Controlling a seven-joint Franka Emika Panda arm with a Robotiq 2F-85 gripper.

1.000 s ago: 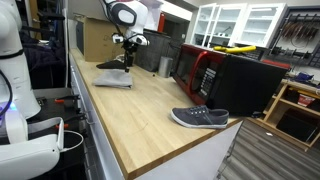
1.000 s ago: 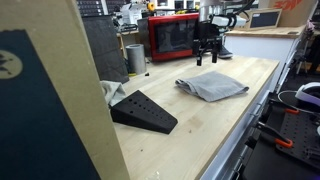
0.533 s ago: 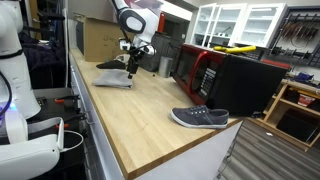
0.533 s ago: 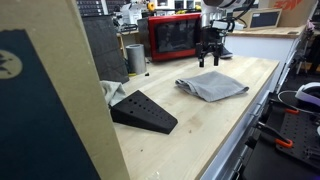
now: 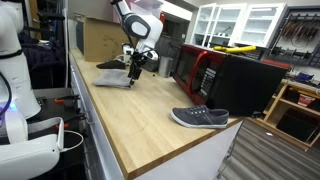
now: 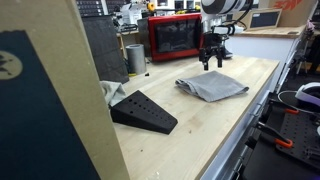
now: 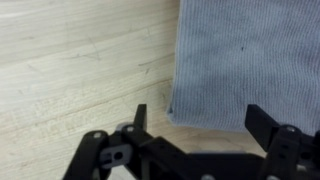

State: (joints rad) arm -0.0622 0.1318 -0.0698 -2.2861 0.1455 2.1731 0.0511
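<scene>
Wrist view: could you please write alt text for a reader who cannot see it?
A folded grey cloth lies on a light wooden table and fills the upper right of the picture. The black end effector comes in from the bottom edge with its fingers open, and the cloth's near edge is seen between them.

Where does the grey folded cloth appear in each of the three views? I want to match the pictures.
Exterior view: the grey folded cloth lies upper left of centre, just left of the gripper.
Exterior view: the cloth lies right of centre, below the gripper.
Wrist view: it fills the upper right, its corner between the open fingers.
Shared landmark: the gripper.
</scene>
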